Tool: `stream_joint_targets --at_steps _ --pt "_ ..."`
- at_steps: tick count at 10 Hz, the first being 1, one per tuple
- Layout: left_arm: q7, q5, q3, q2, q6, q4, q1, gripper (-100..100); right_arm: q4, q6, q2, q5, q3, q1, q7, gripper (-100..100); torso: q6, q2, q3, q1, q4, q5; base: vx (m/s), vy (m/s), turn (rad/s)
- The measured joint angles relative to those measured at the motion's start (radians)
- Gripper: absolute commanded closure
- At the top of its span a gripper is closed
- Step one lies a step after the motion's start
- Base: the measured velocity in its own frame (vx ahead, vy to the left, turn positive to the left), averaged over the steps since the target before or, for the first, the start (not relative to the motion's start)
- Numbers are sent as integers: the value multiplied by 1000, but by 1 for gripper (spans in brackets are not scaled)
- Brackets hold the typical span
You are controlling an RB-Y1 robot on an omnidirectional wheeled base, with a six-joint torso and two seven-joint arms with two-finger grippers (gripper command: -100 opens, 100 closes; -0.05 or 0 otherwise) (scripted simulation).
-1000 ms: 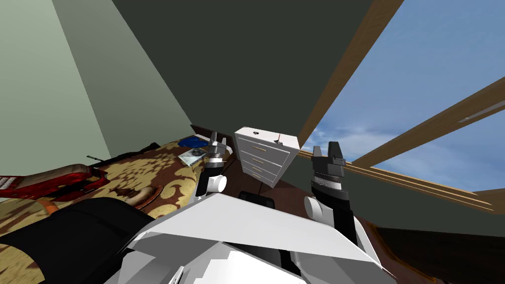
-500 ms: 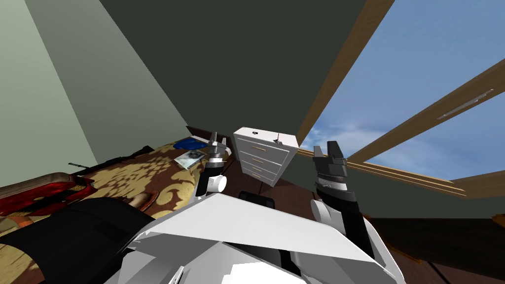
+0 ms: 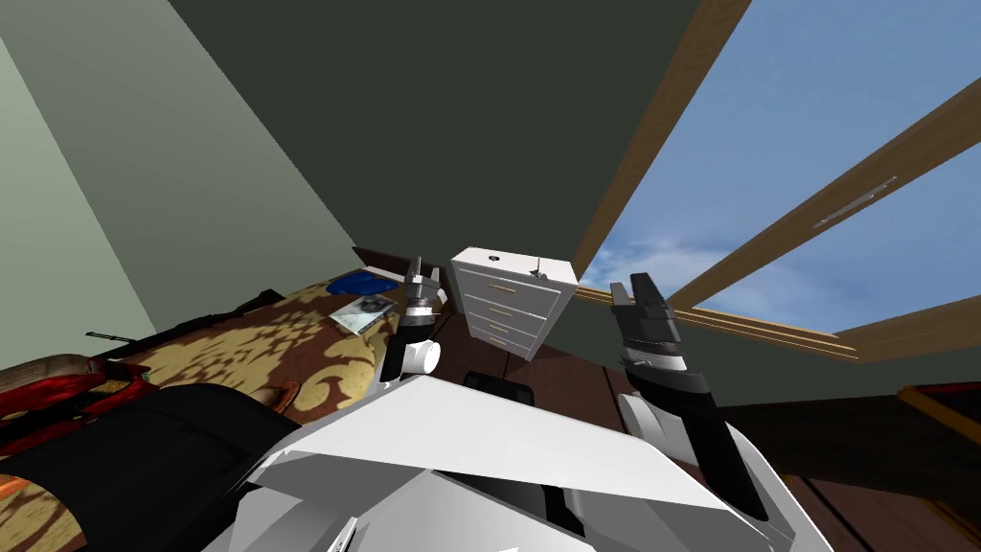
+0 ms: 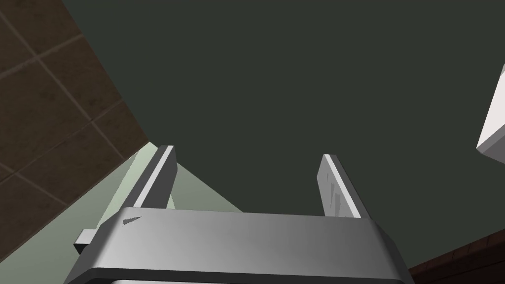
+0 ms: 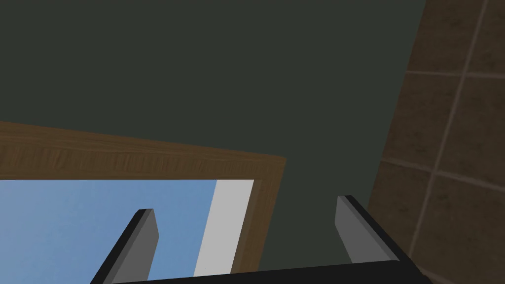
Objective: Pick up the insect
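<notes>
We are looking at a bedspread (image 3: pixel 239 345) showing gold ornaments on brown, a white dresser (image 3: pixel 513 311), a blue item (image 3: pixel 356 284), dark green walls (image 3: pixel 460 125) and one pale green wall (image 3: pixel 57 192).

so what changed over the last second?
Mostly my own move: the head view has swung, so the bed slid toward the left edge and more of the window shows. The right forearm leaned outward, while the right tool barely shifted. Nothing was taken or let go. The left tool and the white dresser sit as before. Both tools are open and empty.
</notes>
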State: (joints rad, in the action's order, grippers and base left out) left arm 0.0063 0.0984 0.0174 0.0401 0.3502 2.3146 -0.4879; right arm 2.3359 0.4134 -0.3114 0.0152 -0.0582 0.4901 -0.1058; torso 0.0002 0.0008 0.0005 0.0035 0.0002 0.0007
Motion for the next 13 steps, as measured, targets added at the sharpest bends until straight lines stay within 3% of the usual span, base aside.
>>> stream_joint_targets --at_steps 13 --pt "0 0 0 0 0 0 0 0 41 -90 -385 -126 -64 22 -124 -100 -1 -1 -1 0 0 0 -6 53 -85"
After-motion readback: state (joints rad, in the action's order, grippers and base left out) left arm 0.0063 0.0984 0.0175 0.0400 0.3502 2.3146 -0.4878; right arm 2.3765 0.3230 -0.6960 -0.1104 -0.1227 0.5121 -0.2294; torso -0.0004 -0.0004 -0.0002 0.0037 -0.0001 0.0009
